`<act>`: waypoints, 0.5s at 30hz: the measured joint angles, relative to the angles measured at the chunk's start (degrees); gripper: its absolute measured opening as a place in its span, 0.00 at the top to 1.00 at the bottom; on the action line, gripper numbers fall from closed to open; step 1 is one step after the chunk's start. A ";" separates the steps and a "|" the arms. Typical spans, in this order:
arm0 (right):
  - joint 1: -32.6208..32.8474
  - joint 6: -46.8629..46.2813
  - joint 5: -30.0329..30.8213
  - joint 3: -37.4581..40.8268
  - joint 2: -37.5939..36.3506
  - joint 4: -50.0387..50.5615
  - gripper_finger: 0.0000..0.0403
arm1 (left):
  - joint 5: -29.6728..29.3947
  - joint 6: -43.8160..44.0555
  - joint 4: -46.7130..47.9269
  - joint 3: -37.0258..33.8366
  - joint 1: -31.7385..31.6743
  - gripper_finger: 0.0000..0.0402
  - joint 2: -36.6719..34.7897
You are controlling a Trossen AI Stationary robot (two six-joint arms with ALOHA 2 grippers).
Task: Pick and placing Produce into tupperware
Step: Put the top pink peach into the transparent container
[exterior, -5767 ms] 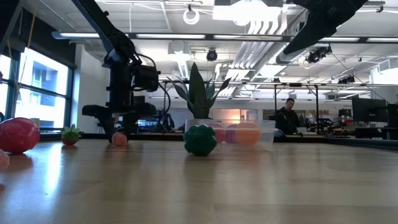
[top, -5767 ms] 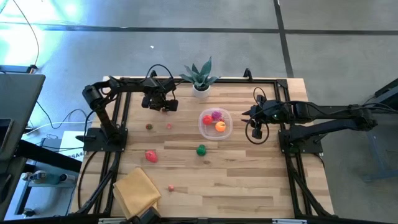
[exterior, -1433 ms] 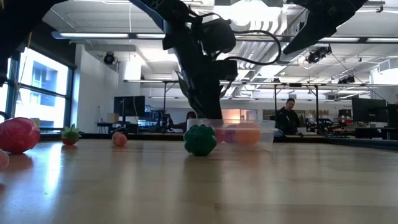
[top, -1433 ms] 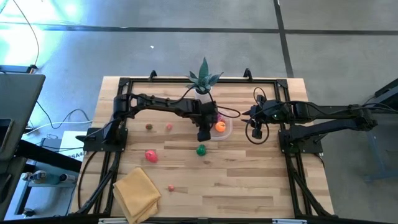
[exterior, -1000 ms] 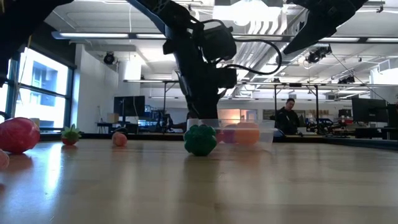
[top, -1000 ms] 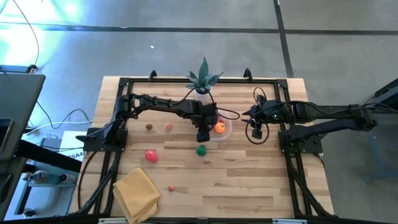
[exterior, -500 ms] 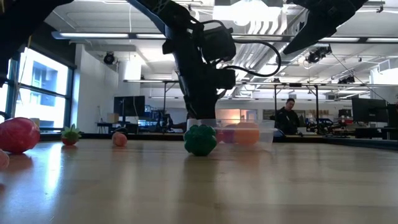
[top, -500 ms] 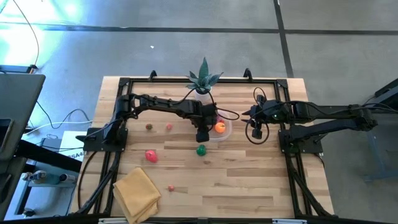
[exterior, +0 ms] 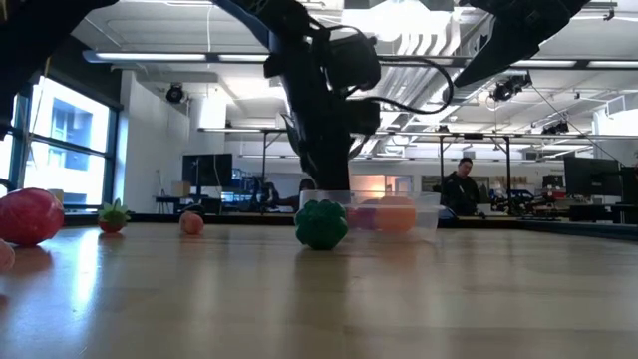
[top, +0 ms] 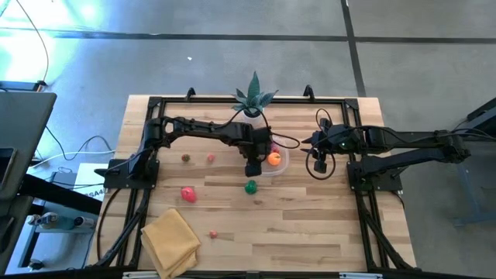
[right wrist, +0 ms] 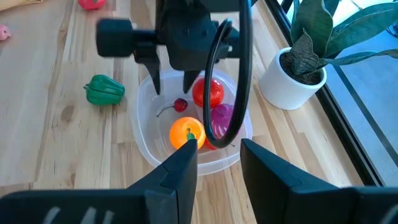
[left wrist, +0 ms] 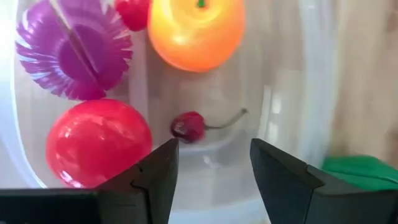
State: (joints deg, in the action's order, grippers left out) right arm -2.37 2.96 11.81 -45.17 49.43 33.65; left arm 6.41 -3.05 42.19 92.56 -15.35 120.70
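Note:
The tupperware [top: 280, 165] is a clear rounded tub at the table's middle. It holds an orange fruit [left wrist: 196, 28], a spiky purple piece [left wrist: 71, 53], a red ball [left wrist: 99, 143] and a small dark-red cherry [left wrist: 189, 126] with a stem. My left gripper [left wrist: 214, 155] hangs open just above the tub's near side, pointing down, with nothing between its fingers; the cherry lies on the tub's floor below it. A green pepper [top: 250, 187] lies on the table just in front of the tub. My right gripper [right wrist: 217, 155] waits open to the right of the tub, raised.
A potted plant [top: 252, 101] stands just behind the tub at the far edge. Loose produce lies on the table's left half: a brown piece [top: 186, 158], a pink one [top: 210, 158], a red one [top: 187, 194], a small pink one [top: 213, 233]. A yellow cloth [top: 169, 239] lies near-left.

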 joint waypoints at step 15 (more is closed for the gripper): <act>0.00 0.02 0.00 0.00 0.00 0.00 0.72 | -7.79 13.04 43.67 21.50 0.00 0.57 -0.37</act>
State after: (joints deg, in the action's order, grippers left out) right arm -2.37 2.98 11.81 -45.17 49.43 33.65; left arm -1.37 9.99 85.86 114.06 -15.35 120.33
